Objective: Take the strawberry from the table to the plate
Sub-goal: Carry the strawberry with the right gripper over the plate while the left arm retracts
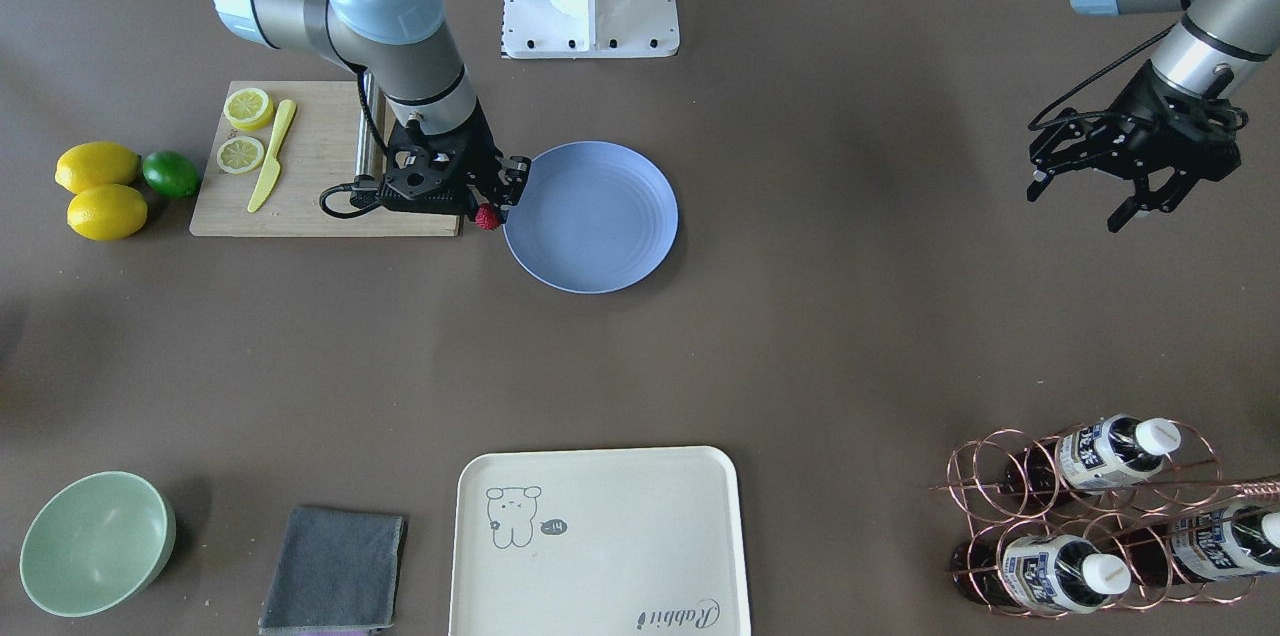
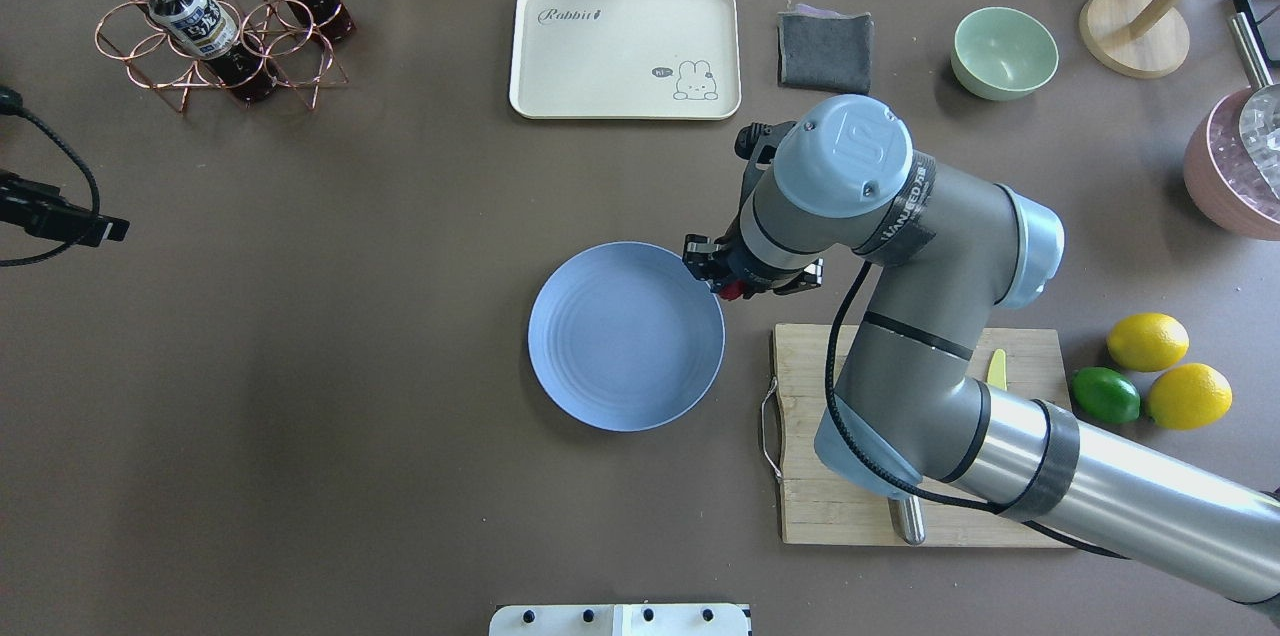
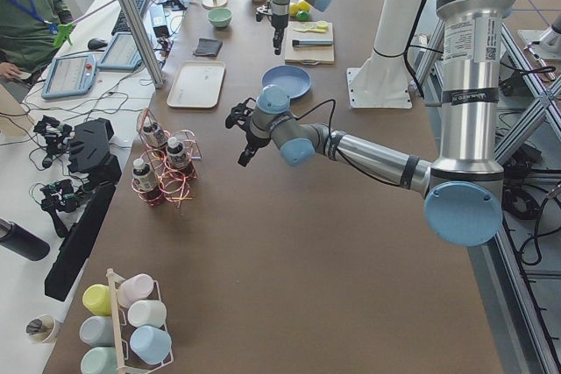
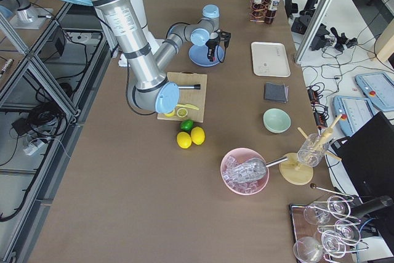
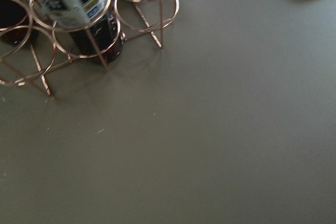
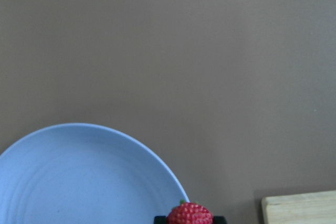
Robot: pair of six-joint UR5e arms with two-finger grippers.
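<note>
A small red strawberry (image 1: pixel 488 218) is pinched in my right gripper (image 1: pixel 487 211), which is shut on it right beside the rim of the blue-grey plate (image 1: pixel 600 226). From overhead the strawberry (image 2: pixel 731 291) hangs just off the right edge of the plate (image 2: pixel 620 356), over the brown table (image 2: pixel 400 316). In the right wrist view the strawberry (image 6: pixel 190 214) sits between the dark fingertips beside the plate (image 6: pixel 79 182). My left gripper (image 1: pixel 1075 208) hovers open and holds nothing, far from the plate.
A wooden cutting board (image 1: pixel 320 196) with lemon slices and a yellow knife lies beside the plate. Two lemons (image 1: pixel 100 191) and a lime lie beyond it. A cream tray (image 1: pixel 600 546), grey cloth (image 1: pixel 335 571), green bowl (image 1: pixel 95 541) and copper bottle rack (image 1: pixel 1100 516) line the far edge.
</note>
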